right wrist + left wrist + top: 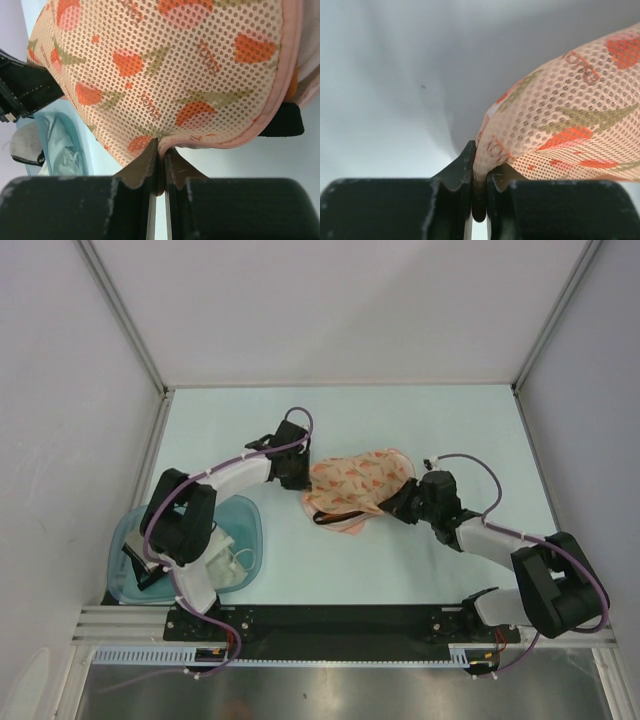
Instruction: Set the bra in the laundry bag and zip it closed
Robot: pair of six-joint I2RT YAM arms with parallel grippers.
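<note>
The laundry bag (360, 478), a peach-pink mesh pouch with orange-red print, is held between both grippers at mid-table. My left gripper (303, 480) is shut on its left end; in the left wrist view the jaws (480, 167) pinch a fold of the mesh (560, 130). My right gripper (402, 503) is shut on its right edge; in the right wrist view the jaws (161, 152) pinch the mesh (165, 65) beside the pink zip edge (280, 100). The bra is mostly hidden inside. Its black strap (335, 517) hangs out below the pouch, and an orange sliver (295, 82) shows past the zip.
A translucent teal tub (252, 523) with a white garment (228, 565) stands at the near left beside the left arm's base; it also shows in the right wrist view (55, 145). Grey walls and metal frame posts close off the table's sides and back.
</note>
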